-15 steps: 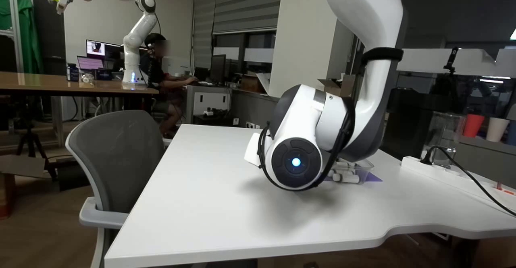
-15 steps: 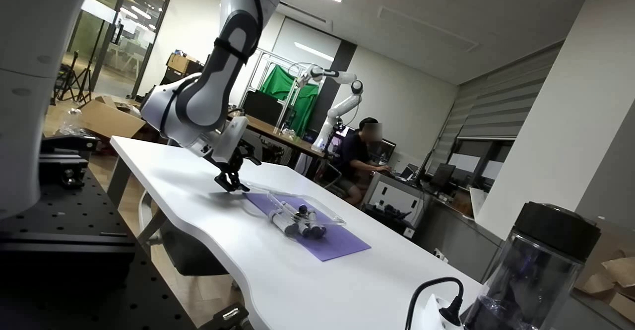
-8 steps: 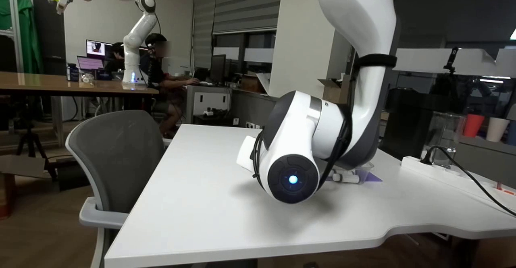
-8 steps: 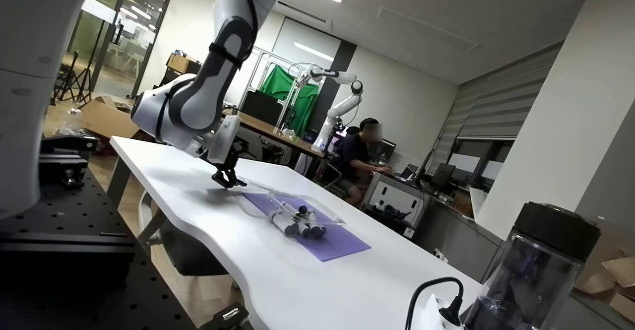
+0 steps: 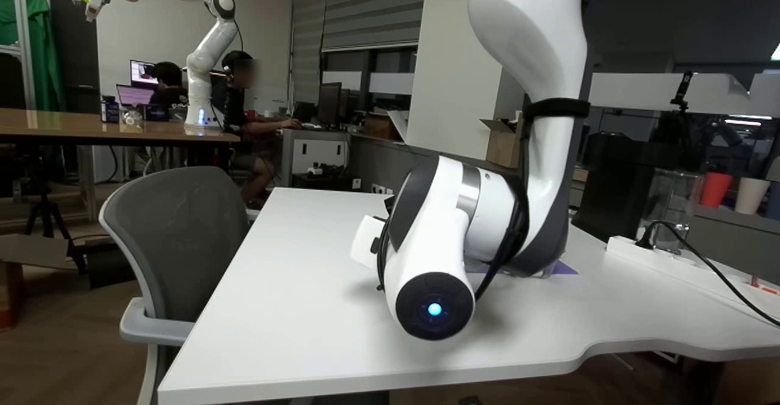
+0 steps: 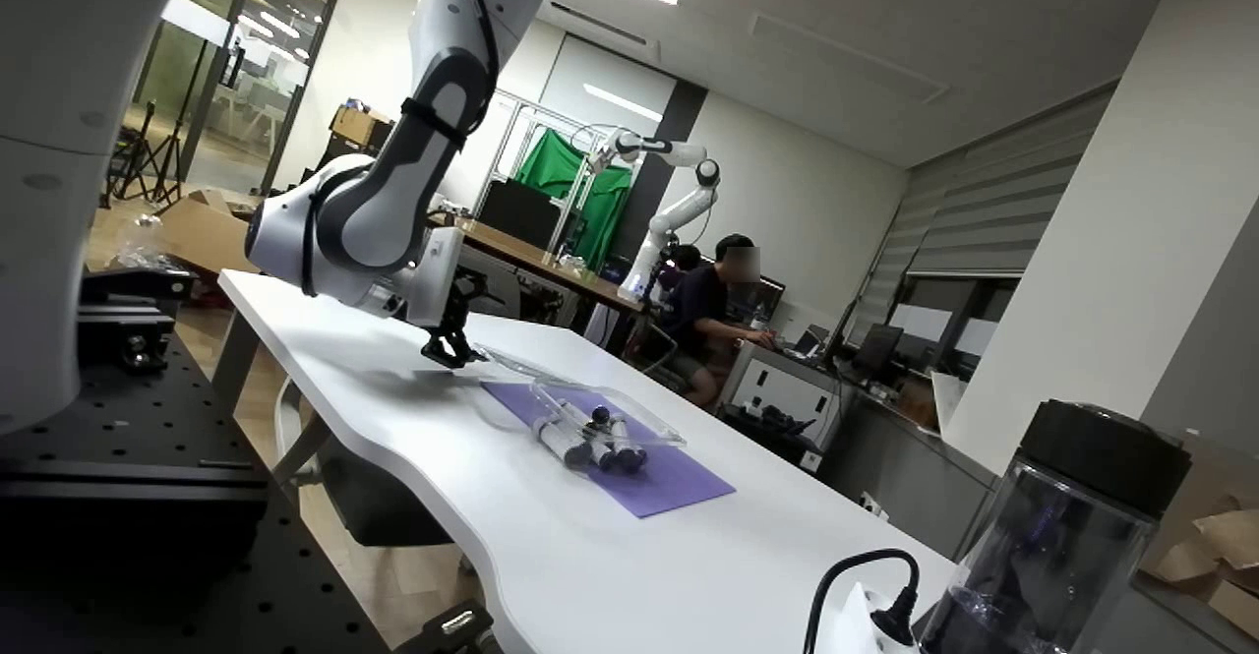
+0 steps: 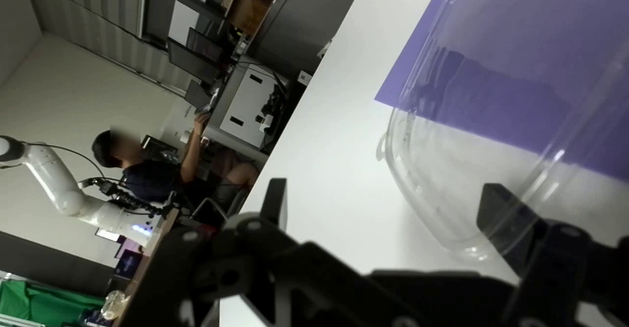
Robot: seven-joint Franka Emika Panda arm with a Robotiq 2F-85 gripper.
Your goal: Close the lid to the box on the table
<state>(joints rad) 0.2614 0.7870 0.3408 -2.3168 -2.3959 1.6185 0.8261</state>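
The box is a clear plastic box [image 6: 657,430] with several white tubes [image 6: 563,443] in it, on a purple sheet [image 6: 679,487]. Its clear lid [image 6: 516,364] is open, stretching away from the box towards my gripper [image 6: 450,351]. In the wrist view, my gripper [image 7: 385,204] is open, fingers wide apart. The lid's rounded corner [image 7: 452,169] lies between the fingers and overlaps the right finger, which shows through the plastic and seems to be under the lid. In an exterior view the arm hides the gripper and most of the box [image 5: 544,273].
The white table [image 5: 292,307] has a curved edge. A white power strip [image 5: 670,265] with a black cable lies on it, by a glass bottle with a black cap [image 6: 1102,457]. A grey chair [image 5: 183,240] stands at the table's side. People sit in the background.
The wrist has swung lower and tilted, while the fingertips have risen slightly and moved a little left in an exterior view. The lid's free end stands slightly higher. The box has not moved.
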